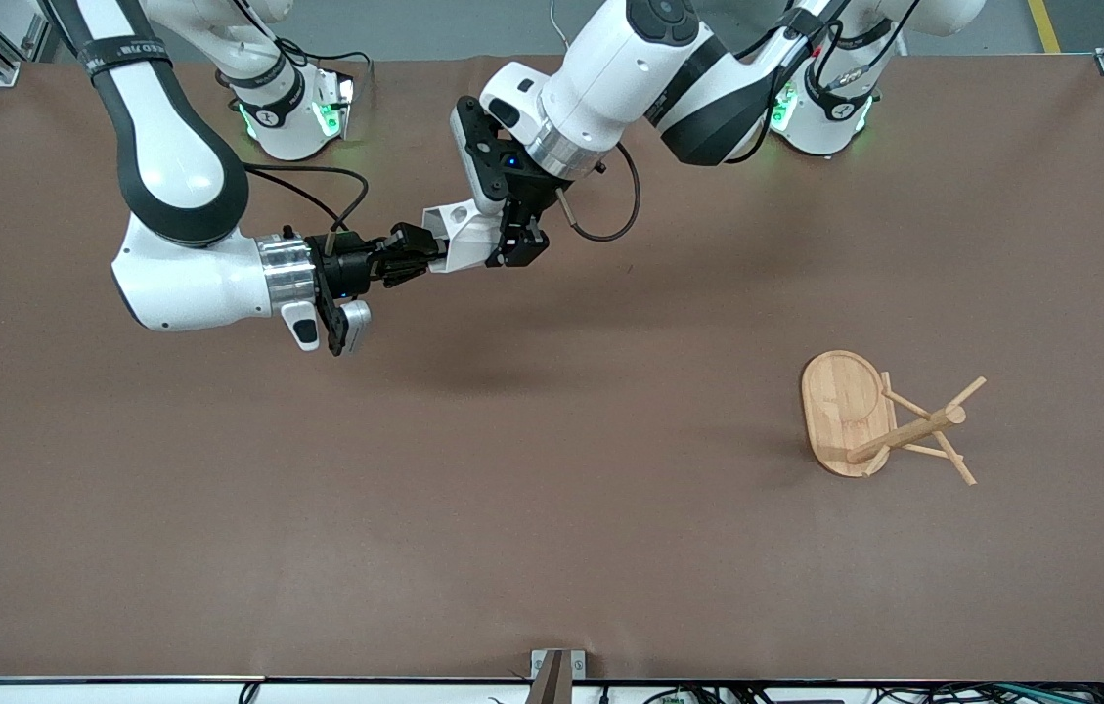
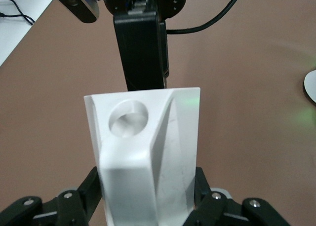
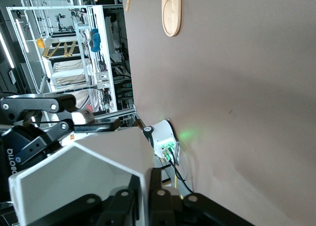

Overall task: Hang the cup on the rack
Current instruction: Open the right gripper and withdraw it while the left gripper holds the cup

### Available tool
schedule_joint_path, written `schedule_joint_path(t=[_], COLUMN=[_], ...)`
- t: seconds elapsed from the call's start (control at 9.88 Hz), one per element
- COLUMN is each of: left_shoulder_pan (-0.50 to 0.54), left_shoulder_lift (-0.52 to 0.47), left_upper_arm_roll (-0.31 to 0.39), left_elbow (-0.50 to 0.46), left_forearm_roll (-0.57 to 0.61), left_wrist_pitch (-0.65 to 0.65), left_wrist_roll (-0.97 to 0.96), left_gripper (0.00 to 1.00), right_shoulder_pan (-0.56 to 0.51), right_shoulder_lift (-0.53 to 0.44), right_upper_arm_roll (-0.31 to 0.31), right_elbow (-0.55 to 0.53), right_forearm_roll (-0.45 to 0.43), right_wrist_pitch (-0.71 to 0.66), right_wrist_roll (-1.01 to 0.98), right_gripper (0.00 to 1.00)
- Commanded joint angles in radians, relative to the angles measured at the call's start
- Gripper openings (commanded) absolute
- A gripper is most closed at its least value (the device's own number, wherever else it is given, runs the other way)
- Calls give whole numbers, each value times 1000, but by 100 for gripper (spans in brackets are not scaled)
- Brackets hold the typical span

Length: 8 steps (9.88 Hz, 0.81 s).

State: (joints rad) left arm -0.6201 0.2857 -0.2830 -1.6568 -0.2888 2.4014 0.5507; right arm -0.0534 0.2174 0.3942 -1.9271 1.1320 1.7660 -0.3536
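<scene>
The white faceted cup hangs in the air over the table's middle part toward the robots, held from both ends. My right gripper is shut on its rim wall, one finger inside the mouth and one outside. My left gripper is shut on the cup's body, with fingers on both sides. The handle with its round hole faces the left wrist camera. The bamboo rack sits on the table toward the left arm's end, far from both grippers. It also shows in the right wrist view.
The two arm bases stand along the table edge by the robots, with green lights. A small metal bracket sits at the table edge nearest the front camera. Brown table surface lies between the cup and the rack.
</scene>
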Motion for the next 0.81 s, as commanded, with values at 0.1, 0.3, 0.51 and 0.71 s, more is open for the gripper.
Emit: schedule_joint_path(t=[0.1, 0.3, 0.51, 0.71], left_shoulder_pan=[-4, 0, 3, 10], left_shoulder_lift=[27, 27, 32, 33], left_upper_arm_roll=[-1, -1, 1, 13], left_elbow=[-11, -11, -9, -12], left_forearm_roll=[-12, -6, -1, 0], left_wrist_pitch=[-4, -5, -4, -8], left_wrist_roll=[20, 25, 23, -8], left_gripper=[0, 0, 0, 1], right_shoulder_pan=[-9, -49, -51, -51], right_shoulder_lift=[-43, -49, -84, -139], right_upper_arm_roll=[-8, -27, -114, -204], right_elbow=[3, 34, 65, 82], right_forearm_roll=[-27, -180, -323, -537], right_wrist_pitch=[-7, -7, -10, 0], right_wrist_roll=[42, 74, 88, 145], right_gripper=[100, 100, 100, 100])
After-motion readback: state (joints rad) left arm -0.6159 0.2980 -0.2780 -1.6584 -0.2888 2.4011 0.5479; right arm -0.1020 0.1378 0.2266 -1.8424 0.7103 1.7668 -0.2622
